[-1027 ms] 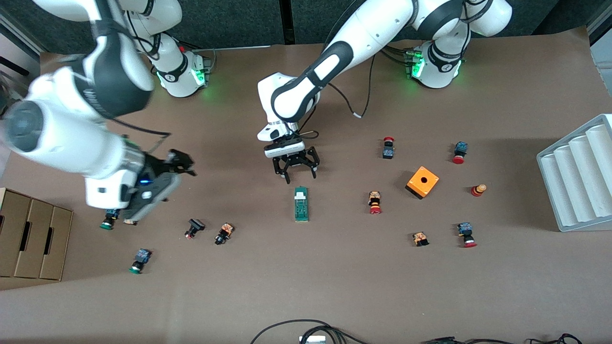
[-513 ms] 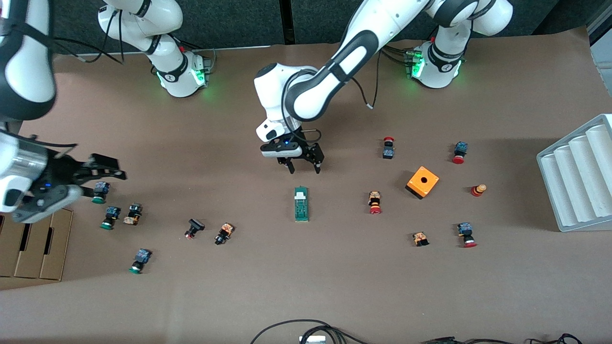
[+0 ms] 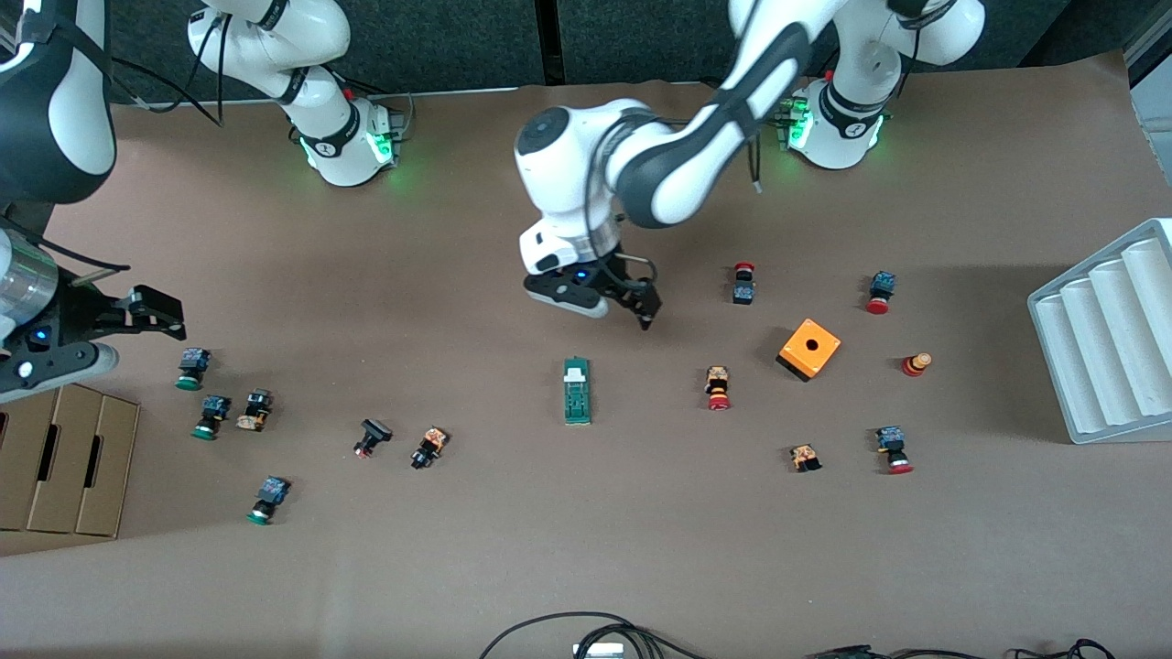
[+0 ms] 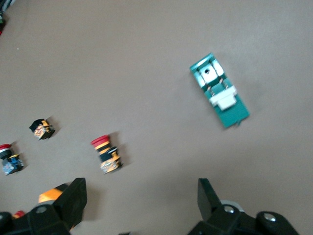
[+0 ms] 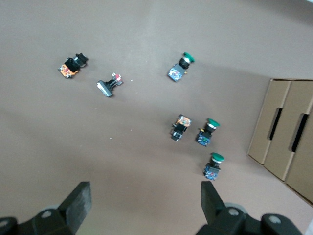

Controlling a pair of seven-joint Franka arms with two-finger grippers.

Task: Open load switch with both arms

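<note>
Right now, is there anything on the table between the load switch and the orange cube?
Yes. In the front view, one red-capped push button lies between the load switch and the orange cube, apart from both. Otherwise that stretch is bare.

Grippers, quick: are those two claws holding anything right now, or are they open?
Left gripper: open, holding nothing, over bare table near the load switch.
Right gripper: open, holding nothing, above the green-capped buttons.
</note>
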